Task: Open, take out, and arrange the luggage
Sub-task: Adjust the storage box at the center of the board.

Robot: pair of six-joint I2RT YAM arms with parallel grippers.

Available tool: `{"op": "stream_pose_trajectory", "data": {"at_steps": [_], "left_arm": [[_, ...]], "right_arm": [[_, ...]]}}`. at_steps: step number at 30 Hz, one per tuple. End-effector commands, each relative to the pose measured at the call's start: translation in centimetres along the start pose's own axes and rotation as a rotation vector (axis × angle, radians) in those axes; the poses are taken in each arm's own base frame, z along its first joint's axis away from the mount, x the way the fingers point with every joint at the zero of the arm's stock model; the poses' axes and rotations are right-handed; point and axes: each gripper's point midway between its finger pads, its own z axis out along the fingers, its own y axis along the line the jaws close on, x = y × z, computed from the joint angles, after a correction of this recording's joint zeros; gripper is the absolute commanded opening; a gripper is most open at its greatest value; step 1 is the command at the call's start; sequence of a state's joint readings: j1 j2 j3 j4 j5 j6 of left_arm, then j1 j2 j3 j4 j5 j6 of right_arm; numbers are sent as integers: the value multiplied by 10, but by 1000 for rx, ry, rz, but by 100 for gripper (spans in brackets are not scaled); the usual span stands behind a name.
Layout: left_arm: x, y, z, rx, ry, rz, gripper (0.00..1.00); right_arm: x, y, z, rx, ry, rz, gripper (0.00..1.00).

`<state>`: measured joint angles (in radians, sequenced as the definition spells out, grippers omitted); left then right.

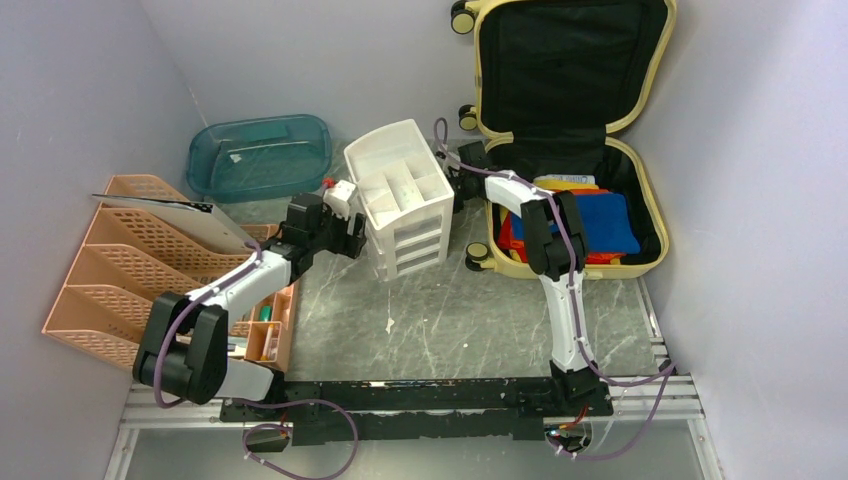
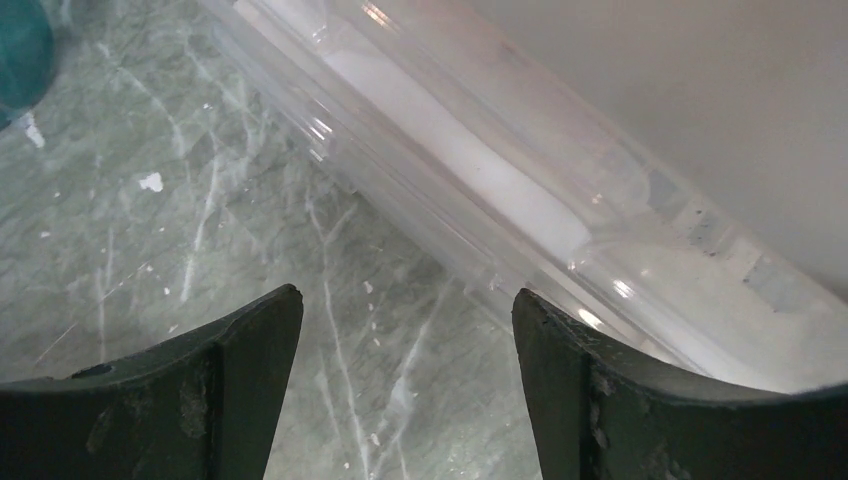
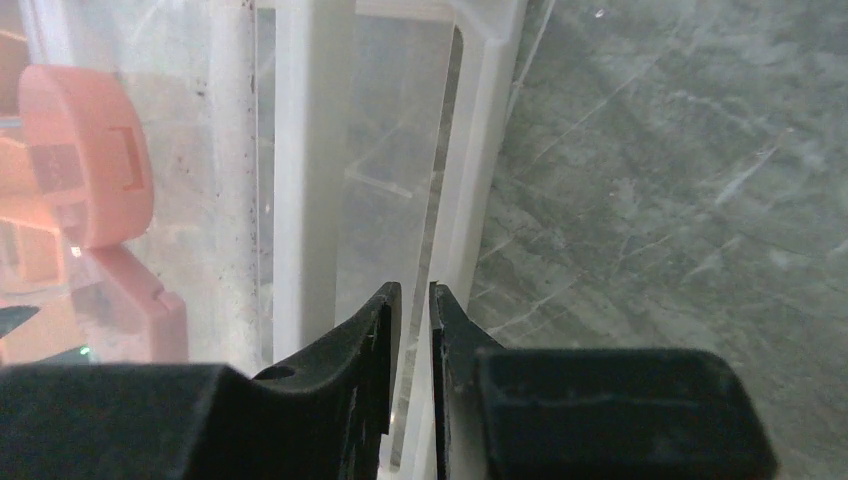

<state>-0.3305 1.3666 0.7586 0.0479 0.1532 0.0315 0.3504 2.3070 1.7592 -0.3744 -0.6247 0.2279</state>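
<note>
- Overhead, found the luggage at the far right of the worktop, opened, lid propped upright against the back wall, lower shell lying flat with a blue item, a red item and a yellow item packed inside; caught none of that from either wrist.
- Placed the left hand only roughly from above, at the left side of the white drawer unit; learned from the left wrist view alone of fingers spread wide with nothing between, bare marble beneath and a clear drawer front just ahead.
- Likewise spotted the right hand from above, between drawer unit and luggage, jaws hidden there; saw from its own wrist view fingers drawn narrow, only a thin slit left, tips close against the unit's white corner post; could not tell whether nipping that edge or merely lying before it.
- Glimpsed the peach file rack through clear plastic in the right wrist view, and a corner of the teal tray in the left wrist view; made out both whole only from overhead, at the left and the far left.
- Counted one luggage, with three wheels visible; one drawer unit, with three drawers stacked; one teal tray; one file rack; two hands.
</note>
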Motion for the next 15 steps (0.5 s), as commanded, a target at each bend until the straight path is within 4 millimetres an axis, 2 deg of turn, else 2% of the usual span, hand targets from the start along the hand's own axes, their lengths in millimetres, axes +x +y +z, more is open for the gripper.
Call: {"op": "stream_pose_trajectory", "data": {"at_steps": [1, 7, 15], "left_arm": [[-21, -14, 7, 79, -82, -51, 82], [-17, -14, 15, 86, -58, -63, 82], [-10, -11, 17, 70, -41, -68, 82]], "right_arm": [[-8, 34, -6, -199, -2, 6, 21], [-4, 48, -6, -309, 16, 34, 21], [14, 48, 4, -379, 63, 97, 21]]}}
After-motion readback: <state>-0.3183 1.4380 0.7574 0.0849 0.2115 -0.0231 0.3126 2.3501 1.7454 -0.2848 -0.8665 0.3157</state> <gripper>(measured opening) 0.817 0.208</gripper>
